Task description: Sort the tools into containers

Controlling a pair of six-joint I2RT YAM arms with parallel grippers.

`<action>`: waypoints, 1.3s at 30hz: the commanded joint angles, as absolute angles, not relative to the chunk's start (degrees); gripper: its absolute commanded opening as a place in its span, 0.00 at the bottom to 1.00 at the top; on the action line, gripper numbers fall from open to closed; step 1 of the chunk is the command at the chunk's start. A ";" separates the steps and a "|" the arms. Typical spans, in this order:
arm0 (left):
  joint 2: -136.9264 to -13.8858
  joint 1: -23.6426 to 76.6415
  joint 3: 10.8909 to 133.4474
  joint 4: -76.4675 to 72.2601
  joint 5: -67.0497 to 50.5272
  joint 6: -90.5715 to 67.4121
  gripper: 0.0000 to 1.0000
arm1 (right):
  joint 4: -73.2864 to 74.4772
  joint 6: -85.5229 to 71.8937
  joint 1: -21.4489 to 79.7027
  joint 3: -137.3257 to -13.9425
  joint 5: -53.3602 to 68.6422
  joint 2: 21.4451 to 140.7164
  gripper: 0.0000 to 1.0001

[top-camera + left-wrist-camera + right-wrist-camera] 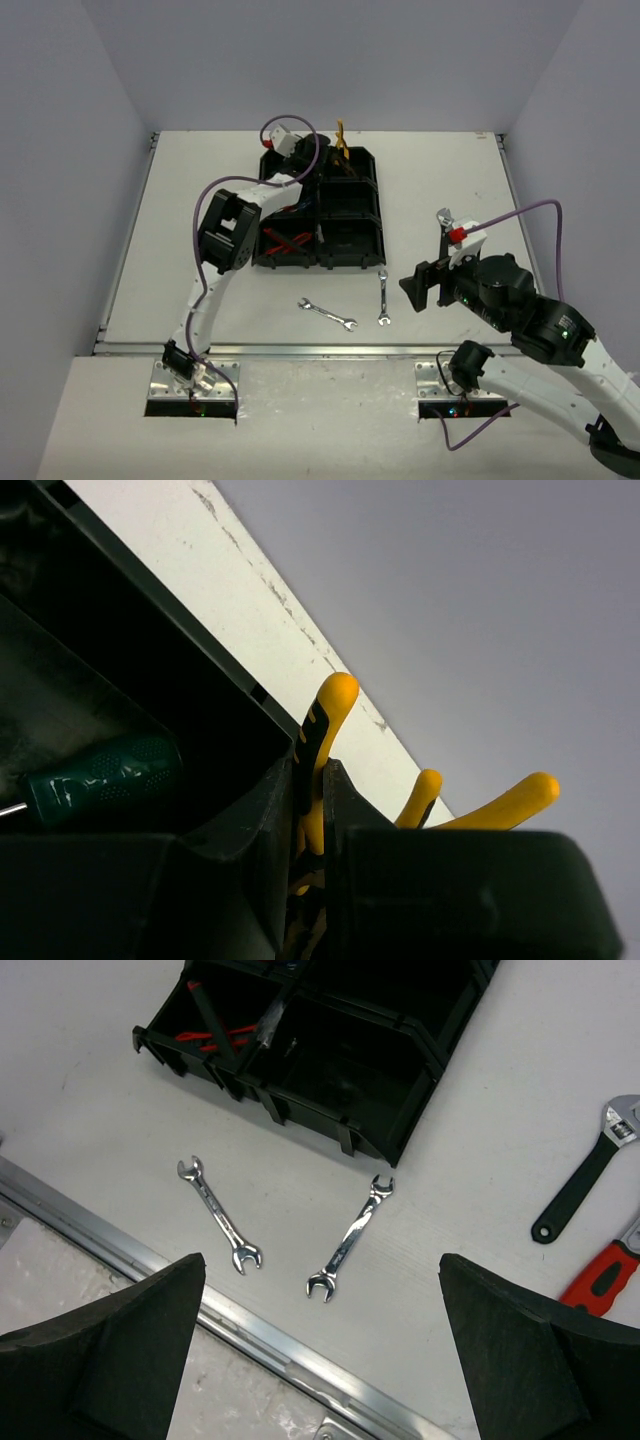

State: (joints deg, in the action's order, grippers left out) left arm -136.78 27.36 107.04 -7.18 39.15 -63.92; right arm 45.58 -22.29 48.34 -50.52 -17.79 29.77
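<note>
Left gripper (308, 772) is clamped on the yellow-handled pliers (335, 695) at the far edge of the black plastic six-compartment tray (352, 263). My right gripper (428, 287) hangs wide open and empty over the worktop's near edge, with two silver open-end wrenches (220, 1215) lying there.

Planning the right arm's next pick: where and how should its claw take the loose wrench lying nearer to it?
Take the wrench at mid-shank, coming straight down, the right claw turned to straddle the thin bar. It lies flat on the table, both ends flare wider, and either side is bare.
</note>
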 commanded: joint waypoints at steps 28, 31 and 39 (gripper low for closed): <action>-79.98 30.94 75.33 9.06 30.14 -58.44 1.00 | 38.28 -30.04 40.40 -50.57 -17.79 56.16 0.99; -67.68 30.98 63.09 14.12 29.95 -58.04 1.00 | 33.78 -30.95 36.70 -48.87 -15.72 57.32 0.99; -46.56 31.03 49.73 32.61 23.96 -45.88 1.00 | 33.49 -34.68 33.90 -48.27 -15.96 66.43 0.99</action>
